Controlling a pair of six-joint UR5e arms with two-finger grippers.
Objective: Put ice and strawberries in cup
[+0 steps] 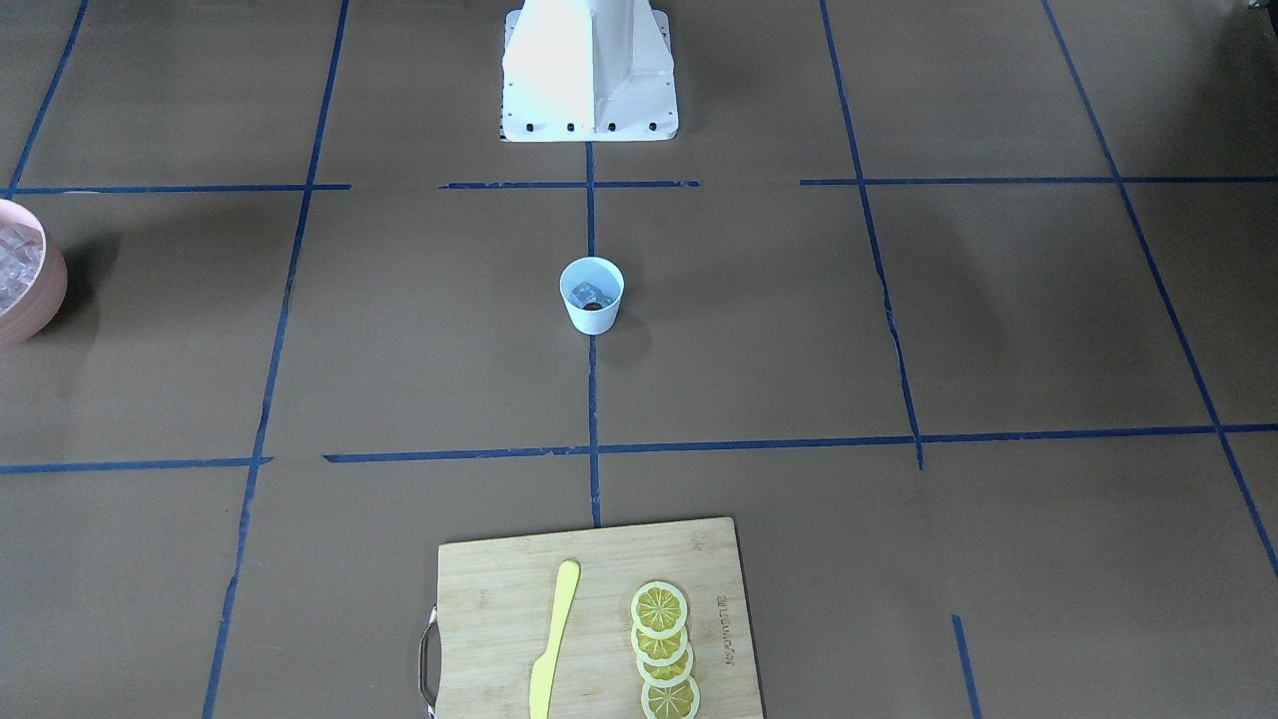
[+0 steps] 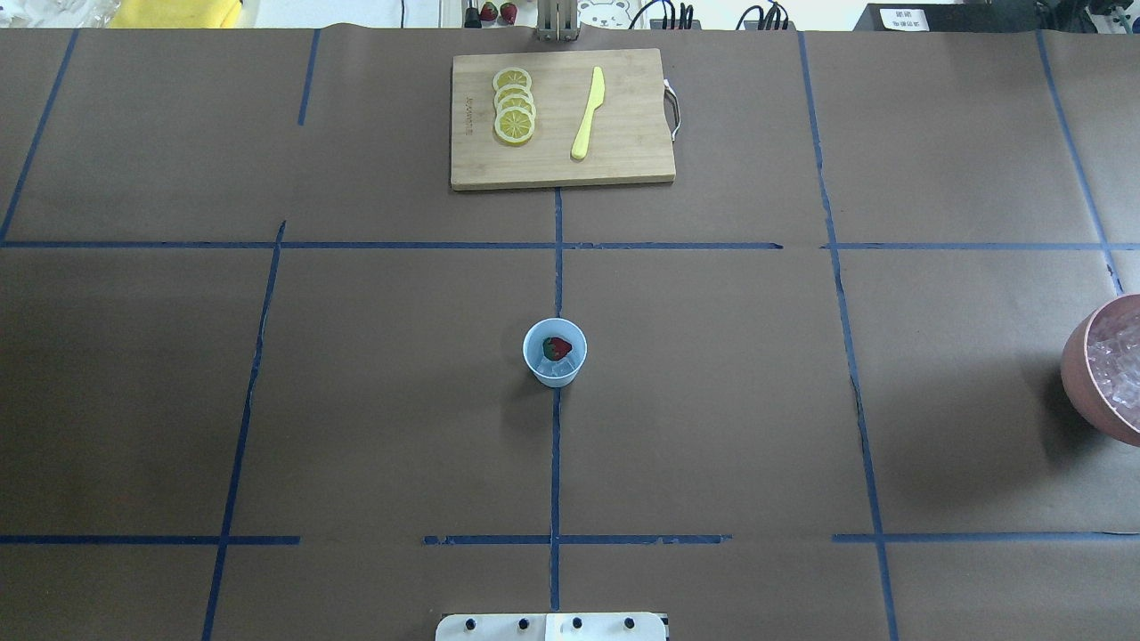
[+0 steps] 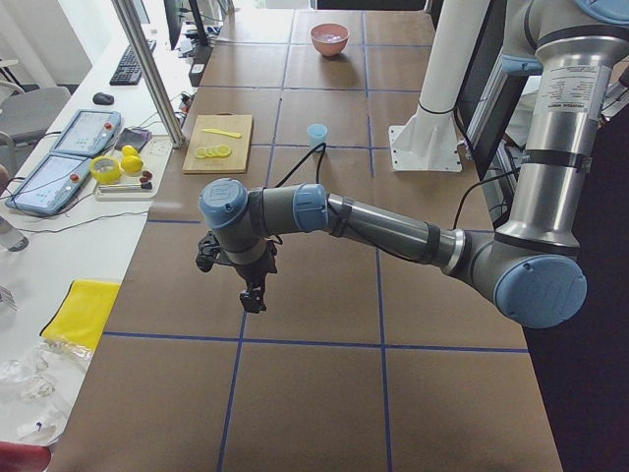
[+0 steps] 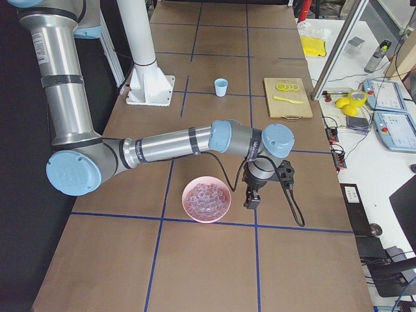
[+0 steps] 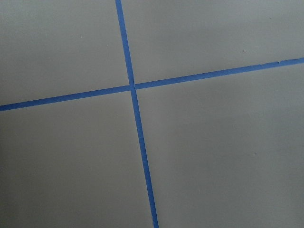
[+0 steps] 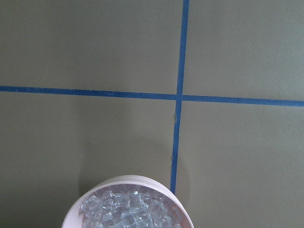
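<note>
Cup (image 2: pixel 553 378) sits well apart from both end effectors (image 3: pixel 253 300) (image 4: pixel 250 203); both are empty, though whether open or closed I cannot tell.

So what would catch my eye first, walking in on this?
Probably the small pale cup, alone at the table's centre, holding a red strawberry and ice cubes. Then the wooden cutting board across from the robot, with lemon slices and a yellow knife, and the pink bowl heaped with more cubes beside the right gripper.
</note>
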